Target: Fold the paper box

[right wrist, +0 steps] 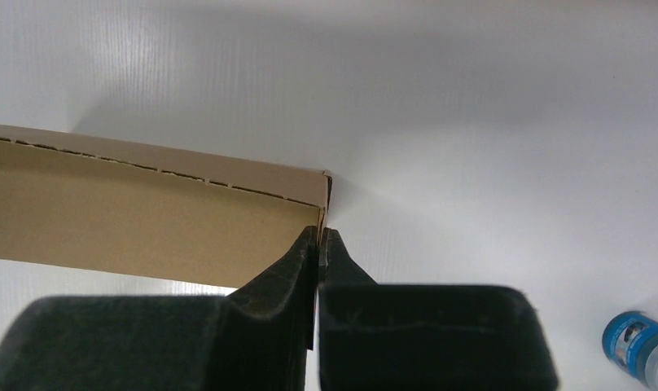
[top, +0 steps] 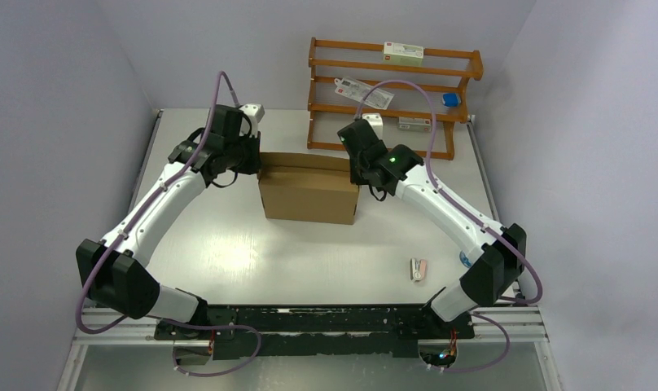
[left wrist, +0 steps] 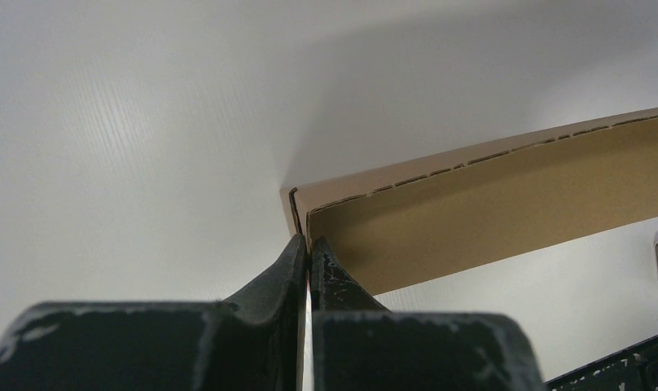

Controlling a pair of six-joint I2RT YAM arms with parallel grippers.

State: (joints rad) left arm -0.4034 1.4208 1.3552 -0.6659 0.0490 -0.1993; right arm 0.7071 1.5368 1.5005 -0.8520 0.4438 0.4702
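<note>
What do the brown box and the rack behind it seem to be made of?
The paper box looks like matte brown cardboard: perforated fold lines, thin cut edges. The rack seems to be wood, perhaps varnished, given its orange-brown slats.

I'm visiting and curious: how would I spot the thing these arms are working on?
Find the white table. In front of the wooden rack at its far edge stands the paper box. It alone is plain brown cardboard, the largest loose thing.

No text is readable; carton labels (top: 402,54) on the rack (top: 312,90) are too small.
</note>
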